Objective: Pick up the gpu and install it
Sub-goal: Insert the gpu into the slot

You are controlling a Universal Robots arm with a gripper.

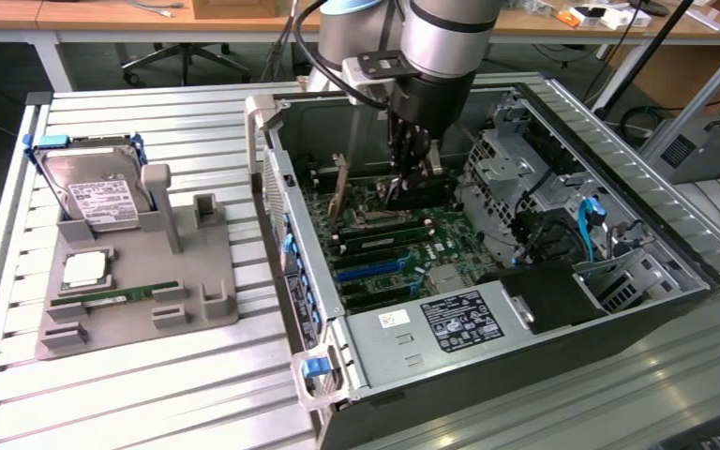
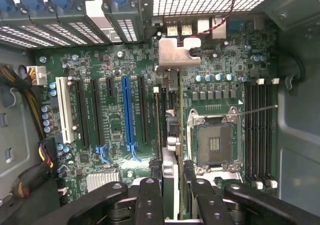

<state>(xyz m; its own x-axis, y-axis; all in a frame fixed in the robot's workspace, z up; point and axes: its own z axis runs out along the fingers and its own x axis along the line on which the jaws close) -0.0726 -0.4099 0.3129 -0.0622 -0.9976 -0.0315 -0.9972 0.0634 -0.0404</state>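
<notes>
1. You see the gripper (image 1: pixel 408 183) lowered inside the open computer case (image 1: pixel 660 234), above the far part of the motherboard (image 1: pixel 385 253), near the rear wall of the case.
2. The gpu (image 2: pixel 170 185) stands on its thin edge between the two fingers (image 2: pixel 150 200). In the wrist view you look along this edge: it is a narrow card that runs straight away from the gripper, with its silver bracket (image 2: pixel 176 52) at the far end, close to the rear openings of the case.
3. The long axis of the card is parallel to the expansion slots. The blue slot (image 2: pixel 127 112) lies a little to one side of the card, and the empty CPU socket (image 2: pixel 212 140) lies on the other side. I judge that the card hangs over one of the dark slots between these two, but which slot exactly I cannot tell.
4. The jaws are partly closed and clamped on the card, one pad on each flat face. The card is directly below the gripper, held by it, not lying apart.
5. Whether the lower edge already touches the slot you cannot see; it looks not yet seated.
6. On the exterior view's left, the grey holder (image 1: pixel 135 281) with the hard drive (image 1: pixel 104 197) stands well apart.
</notes>
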